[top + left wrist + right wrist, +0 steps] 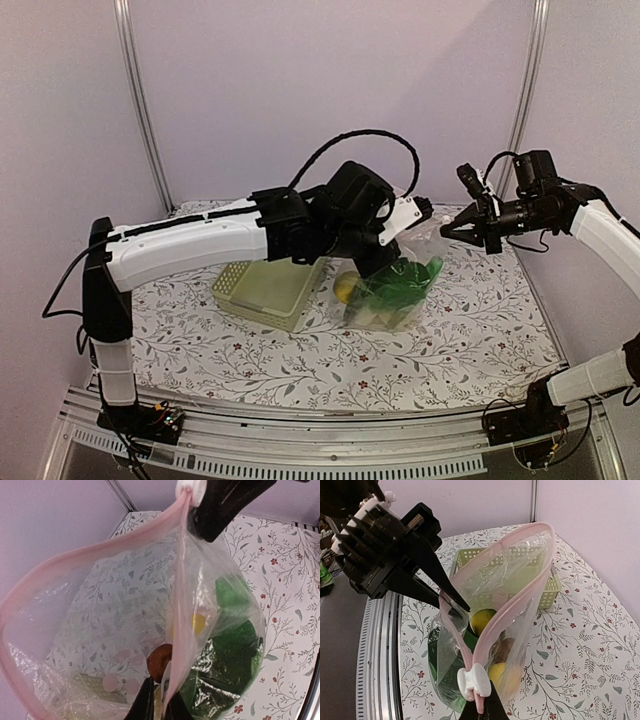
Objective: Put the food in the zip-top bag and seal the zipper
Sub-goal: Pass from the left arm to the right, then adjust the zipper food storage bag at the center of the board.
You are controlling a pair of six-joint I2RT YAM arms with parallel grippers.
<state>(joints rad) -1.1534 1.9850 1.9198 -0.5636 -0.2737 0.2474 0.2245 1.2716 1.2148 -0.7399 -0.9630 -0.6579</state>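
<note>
The clear zip-top bag (395,297) hangs between both grippers, just right of the basket, and it holds the food. In it I see a yellow piece (484,621), a brown piece (160,662) and dark green pieces (235,645). The pink zipper (75,555) gapes open in a wide loop. My left gripper (372,262) is slightly open around one spot of the zipper strip, seen in its own view (160,700). My right gripper (445,231) is shut on the strip's end (487,709), right under the white slider (474,680).
The pale green lattice basket (265,290) stands on the flowered tablecloth just left of the bag; it also shows behind the bag in the right wrist view (547,585). A metal rail (300,455) runs along the near table edge. Walls close in behind and to the right.
</note>
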